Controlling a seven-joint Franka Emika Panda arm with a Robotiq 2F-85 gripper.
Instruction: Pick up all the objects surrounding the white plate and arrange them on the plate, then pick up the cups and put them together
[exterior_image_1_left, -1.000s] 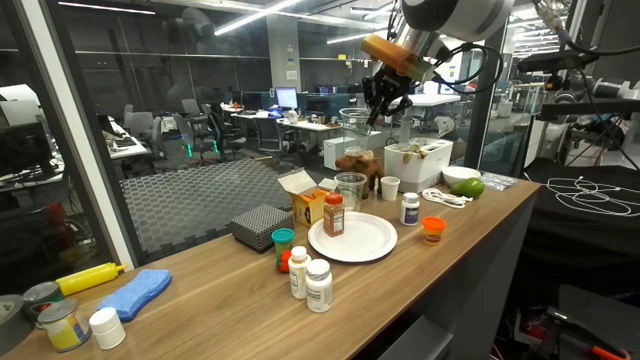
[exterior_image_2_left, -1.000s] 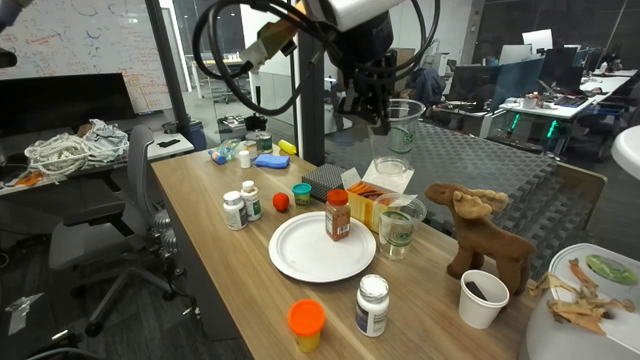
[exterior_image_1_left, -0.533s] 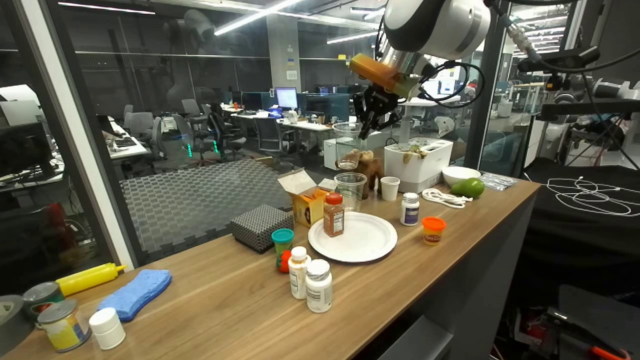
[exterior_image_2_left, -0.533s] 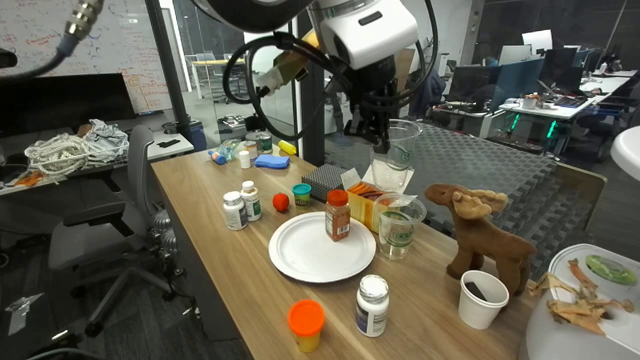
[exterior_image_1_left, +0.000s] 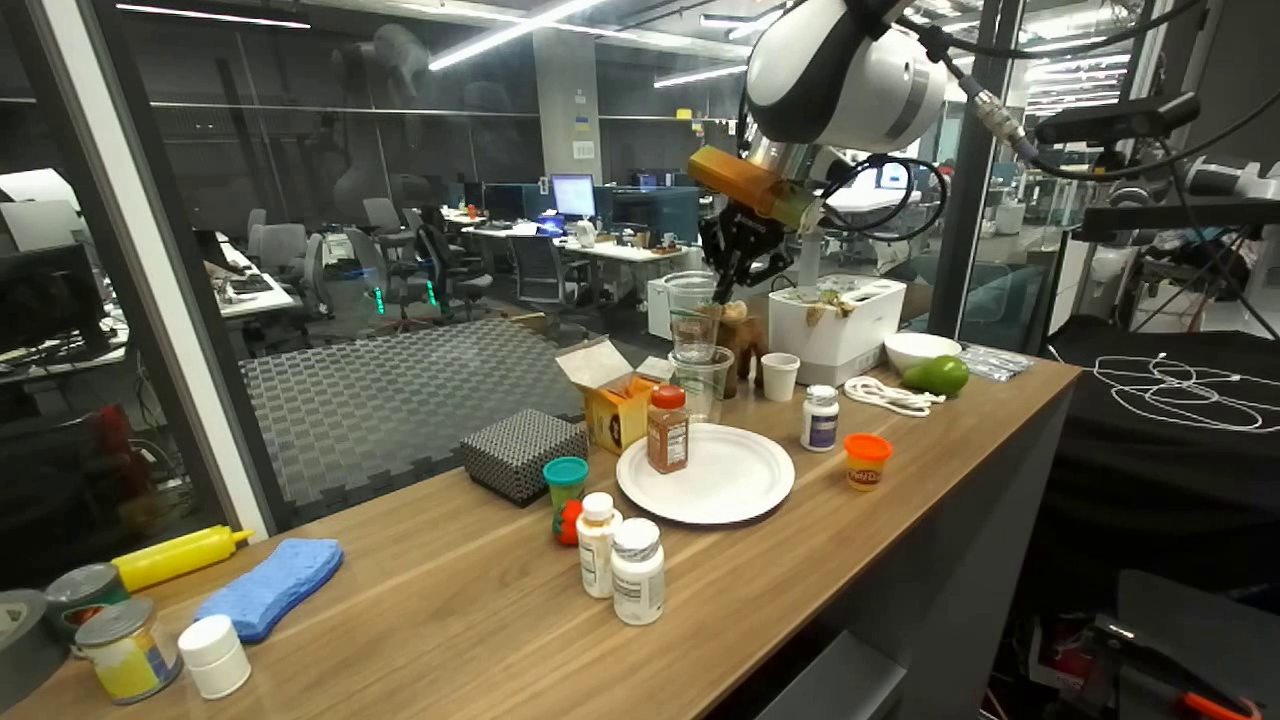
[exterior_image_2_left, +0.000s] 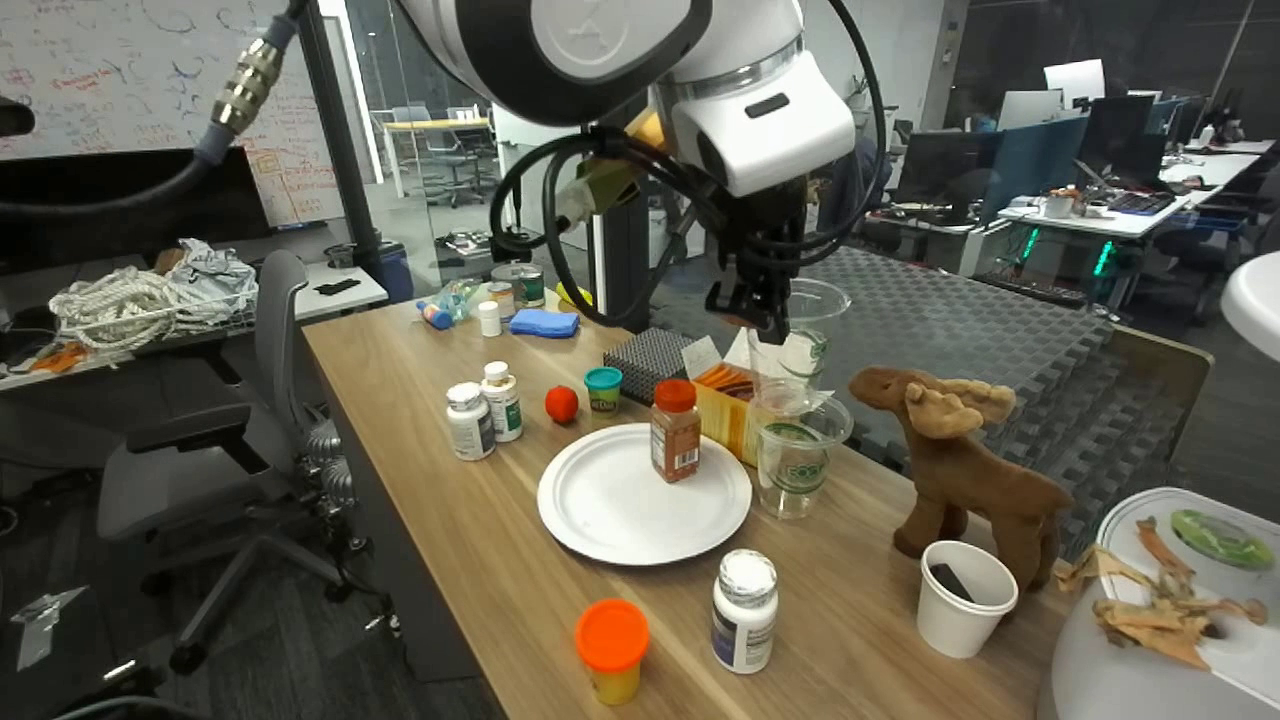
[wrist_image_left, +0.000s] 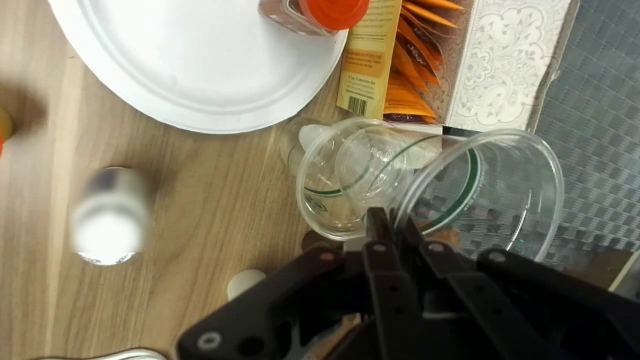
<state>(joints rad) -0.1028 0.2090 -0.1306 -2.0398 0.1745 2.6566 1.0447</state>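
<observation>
The fingers (wrist_image_left: 385, 270) are pinched together on the rim of a clear plastic cup (exterior_image_2_left: 808, 345), which has come down over the last second: in both exterior views its base now overlaps the mouth of the matching cup (exterior_image_2_left: 800, 465) upright on the counter (exterior_image_1_left: 480, 610). Whether it is inside yet I cannot tell, but stacking looks close. Just beside the matching cup lies the white plate (exterior_image_2_left: 620, 515), bearing a red-capped spice jar (exterior_image_2_left: 676, 440). White-capped pill bottles (exterior_image_1_left: 638, 575) and an orange-lidded Play-Doh tub (exterior_image_1_left: 866, 463) stand off it, so the arranging seems unfinished.
</observation>
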